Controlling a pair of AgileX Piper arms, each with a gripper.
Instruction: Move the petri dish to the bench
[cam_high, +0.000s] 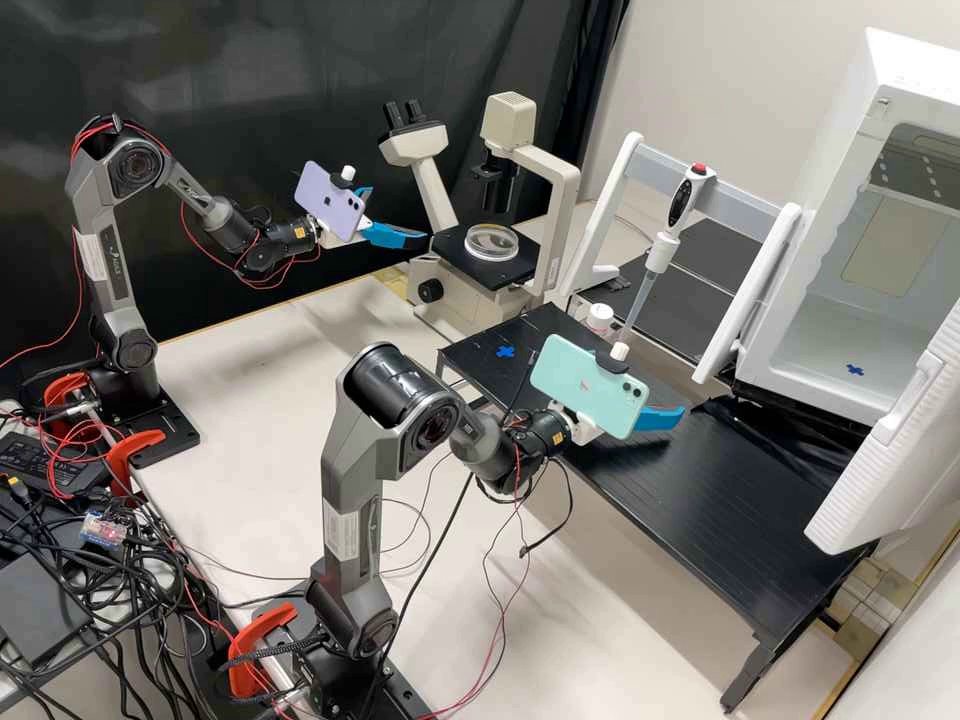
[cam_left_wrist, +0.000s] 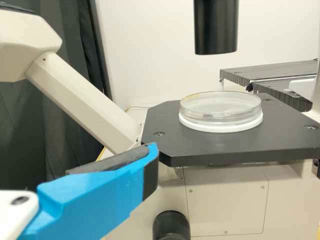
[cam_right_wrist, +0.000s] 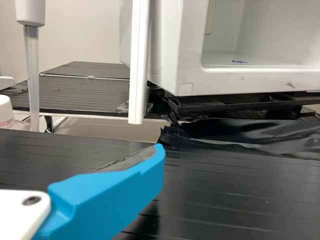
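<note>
Two arms stand on the pale desk (cam_high: 250, 400). Far left, one purple phone (cam_high: 328, 202) is fixed to the left arm, and past it the left claw (cam_high: 400, 213) hangs in the air close by the microscope stage, its two blue fingers apart.

There is one microscope (cam_high: 450, 305), and one petri dish (cam_high: 491, 242) sits flat on its black stage (cam_high: 470, 262). The dish is clear and round, in a white base, with a dark margin of stage showing all around it. From the left wrist I see the cut corner of the stage just beyond the claw's dark pad (cam_left_wrist: 112, 162), and one black lens tube (cam_left_wrist: 216, 27) high above the dish, with open air between.

Next comes the black desk (cam_high: 690, 500), lower than the stage. One blue cross (cam_high: 505, 352) marks it near its left end, with bare desktop around the mark. One white-capped bottle (cam_high: 600, 318) stands by the far edge.

One mint phone (cam_high: 588, 386) rides on the right arm; the right claw (cam_high: 660, 418) hovers over the middle of the black desk, standing apart. Behind it, one pipette (cam_high: 665, 250) hangs upright. At far right, one white incubator (cam_high: 870, 290) gapes open, a second blue cross (cam_high: 855, 370) on its floor.
</note>
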